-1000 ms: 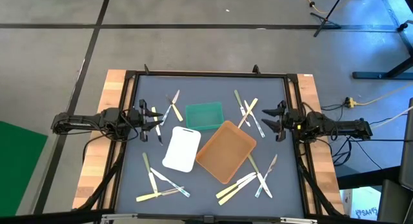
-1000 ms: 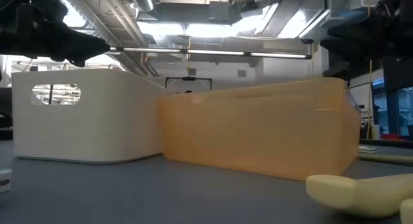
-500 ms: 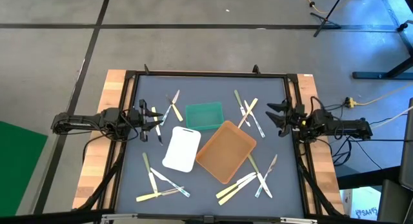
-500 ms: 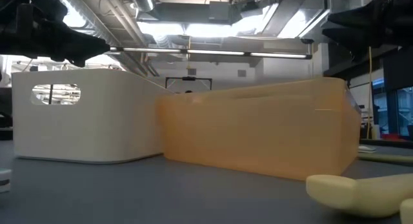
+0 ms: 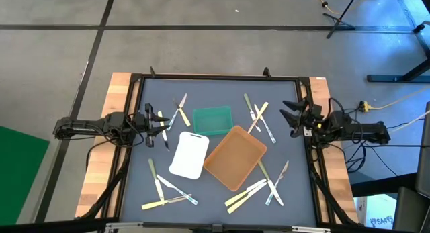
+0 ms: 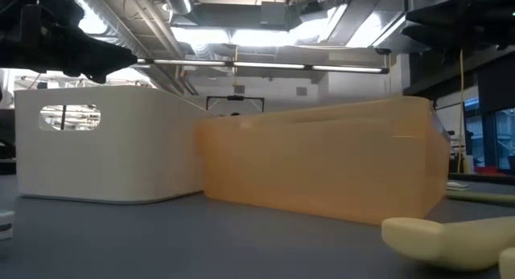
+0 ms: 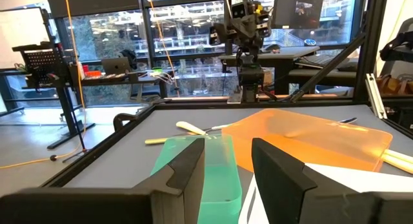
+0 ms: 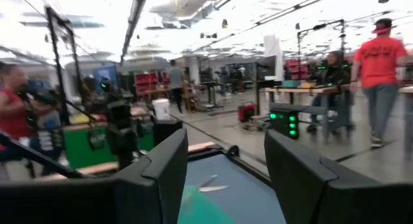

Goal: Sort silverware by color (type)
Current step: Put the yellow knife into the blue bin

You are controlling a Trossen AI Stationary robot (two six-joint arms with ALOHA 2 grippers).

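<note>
Your right claw [image 5: 294,119] hangs wide and empty at the bench [image 5: 222,193] edge; your left claw [image 5: 160,125], part-open, holds nothing beside scattered silverware [image 5: 259,117].

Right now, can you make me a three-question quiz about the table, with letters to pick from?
1. Where does the small green plastic tray sit?
A. on the far side of the orange tray
B. inside the white tray
C. off the table

2. How many trays lie on the grey table?
A. one
B. three
C. five

3. What is the right gripper doing?
A. squeezing a fork
B. resting in a tray
C. open and holding nothing

Answers: 1 A, it lies just beyond the orange rectangular tray in the high view. 2 B, green, orange and the white rounded tray. 3 C, its fingers are spread with nothing between them.
</note>
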